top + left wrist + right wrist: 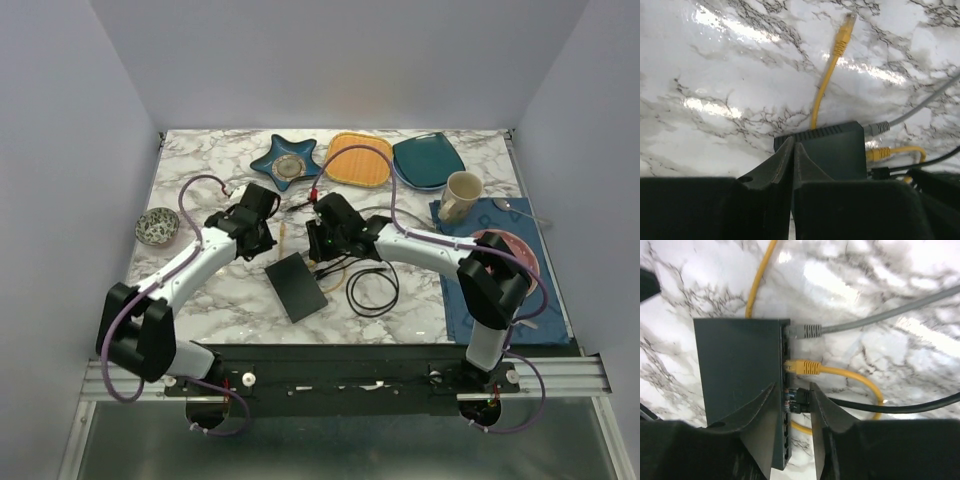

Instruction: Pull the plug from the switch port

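Note:
The switch (296, 286) is a flat black box on the marble, its sockets facing right in the right wrist view (735, 360). A grey plug (805, 331) and a yellow plug (804, 367) sit in its sockets. My right gripper (793, 386) hovers partly open above a black plug (799, 400) at the socket row; one finger lies over the switch's top edge, the other over the plug. My left gripper (793, 143) hovers over the switch's near corner (830, 150), jaws almost together and nothing between them. A loose yellow plug end (845, 30) lies on the marble.
A black cable coil (373, 288) lies right of the switch. At the back stand a star-shaped dish (287, 160), an orange plate (360, 158) and a teal plate (428, 160). A mug (462, 195) and a blue mat (500, 300) are on the right, a small bowl (157, 226) on the left.

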